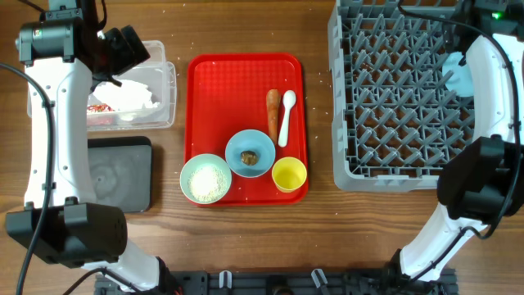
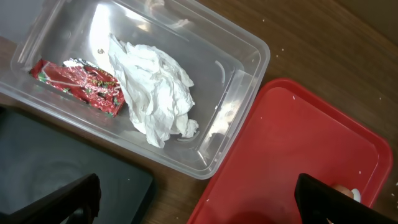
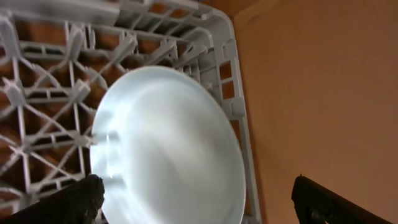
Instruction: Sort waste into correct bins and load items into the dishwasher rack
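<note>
Sorting is half done: napkin (image 2: pixel 155 93), wrapper (image 2: pixel 81 84) in tub (image 2: pixel 245 74), plate (image 3: pixel 174 149) in rack (image 1: pixel 393 98); bowls (image 1: pixel 186 179), cup (image 1: pixel 289 174), spoon (image 1: pixel 286 115), carrot (image 1: pixel 273 111) are left; all jaws spread.

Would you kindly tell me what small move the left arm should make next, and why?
Probably swing the left gripper toward the carrot-like stick on the red tray. Its fingers are open and empty, the napkin and wrapper already lie in the clear tub, and the stick lies loose beside the spoon.
</note>
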Robot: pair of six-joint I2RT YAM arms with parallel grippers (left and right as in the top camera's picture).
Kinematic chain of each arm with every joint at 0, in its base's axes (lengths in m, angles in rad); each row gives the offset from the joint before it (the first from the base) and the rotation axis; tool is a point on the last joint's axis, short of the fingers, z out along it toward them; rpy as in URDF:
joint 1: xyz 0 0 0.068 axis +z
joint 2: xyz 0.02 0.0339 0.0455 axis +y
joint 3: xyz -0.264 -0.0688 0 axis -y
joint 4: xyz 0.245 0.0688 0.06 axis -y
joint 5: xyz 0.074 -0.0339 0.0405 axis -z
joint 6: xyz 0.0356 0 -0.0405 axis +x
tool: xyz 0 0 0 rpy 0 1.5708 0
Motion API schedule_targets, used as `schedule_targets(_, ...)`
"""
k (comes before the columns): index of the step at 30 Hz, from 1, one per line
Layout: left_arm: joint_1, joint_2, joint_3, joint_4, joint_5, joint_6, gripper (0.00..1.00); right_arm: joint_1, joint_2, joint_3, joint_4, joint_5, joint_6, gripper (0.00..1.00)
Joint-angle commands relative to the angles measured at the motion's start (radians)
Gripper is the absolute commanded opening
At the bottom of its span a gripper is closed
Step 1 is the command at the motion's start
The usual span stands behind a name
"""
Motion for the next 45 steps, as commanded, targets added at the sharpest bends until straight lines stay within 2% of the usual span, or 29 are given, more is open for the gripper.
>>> schedule_targets(1, -0.003, -0.007, 0.001, 0.003, -0.013, -0.013, 1.0, 0.012, -0.101, 0.022, -0.007, -0.113, 0.097, 1.0)
schedule_targets(4, -0.003, -0.008, 0.001, 0.002, -0.013, -0.013, 1.0, 0.05, -0.214, 0.027, -0.095, -0.393, 0.156, 1.0)
schedule_targets(6, -0.003, -0.008, 0.001, -0.001, -0.013, -0.013, 1.0, 0.095, -0.306, 0.027, -0.21, -0.805, 0.2, 1.0)
schedule_targets(8, -0.003, -0.008, 0.001, -0.002, -0.013, -0.013, 1.0, 0.119, -0.34, 0.023, -0.261, -1.117, 0.2, 1.0)
schedule_targets(10, -0.003, -0.008, 0.001, -0.002, -0.013, -0.013, 1.0, 0.148, -0.335, 0.017, -0.274, -1.304, 0.215, 1.0)
schedule_targets(11, -0.003, -0.007, 0.001, -0.002, -0.013, -0.013, 1.0, 0.172, -0.325, 0.011, -0.273, -1.328, 0.24, 1.0)
schedule_targets(12, -0.003, -0.007, 0.001, -0.002, -0.013, -0.013, 1.0, 0.205, -0.309, 0.0, -0.265, -1.296, 0.295, 1.0)
schedule_targets(15, -0.003, -0.007, 0.001, -0.001, -0.013, -0.013, 1.0, 0.337, -0.225, -0.003, -0.257, -1.03, 0.55, 0.94)
schedule_targets(18, -0.003, -0.007, 0.001, -0.001, -0.013, -0.013, 1.0, 0.475, -0.13, -0.003, -0.24, -0.811, 0.727, 0.91)
schedule_targets(22, -0.003, -0.007, 0.001, -0.011, -0.013, -0.013, 1.0, 0.599, -0.008, -0.003, -0.238, -0.676, 0.853, 0.91)
schedule_targets(26, -0.003, -0.007, 0.001, -0.021, -0.014, -0.013, 1.0, 0.647, 0.074, -0.003, -0.275, -0.676, 0.9, 0.86)
schedule_targets(32, -0.003, -0.007, 0.001, -0.048, -0.013, -0.013, 1.0, 0.665, 0.089, -0.005, -0.359, -0.672, 0.916, 0.83)
schedule_targets(39, -0.003, -0.007, 0.001, -0.069, -0.013, -0.013, 1.0, 0.708, 0.089, -0.098, -0.431, -0.636, 0.964, 0.83)
schedule_targets(45, -0.003, -0.007, 0.001, -0.069, -0.013, -0.013, 1.0, 0.727, 0.089, -0.101, -0.55, -0.643, 0.925, 0.83)
